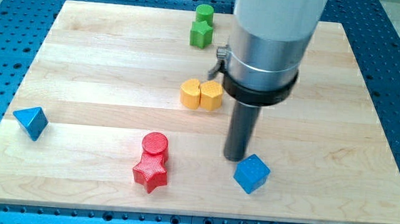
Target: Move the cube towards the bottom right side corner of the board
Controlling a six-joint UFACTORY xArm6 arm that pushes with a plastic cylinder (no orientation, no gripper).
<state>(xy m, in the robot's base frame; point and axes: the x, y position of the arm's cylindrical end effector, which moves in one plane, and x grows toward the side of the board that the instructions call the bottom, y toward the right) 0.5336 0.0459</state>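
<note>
A blue cube [251,174] lies on the wooden board [101,90], right of centre near the view's bottom edge. My tip [235,158] stands just to the cube's upper left, touching or almost touching it. The rod hangs from a wide grey cylinder that hides part of the board's top right.
A red cylinder [154,143] sits against a red star [150,172] left of the cube. Two yellow blocks [201,95] sit together at mid-board. A green cylinder [205,14] and green star [201,34] are at the top. A blue pyramid-like block [30,121] is at far left.
</note>
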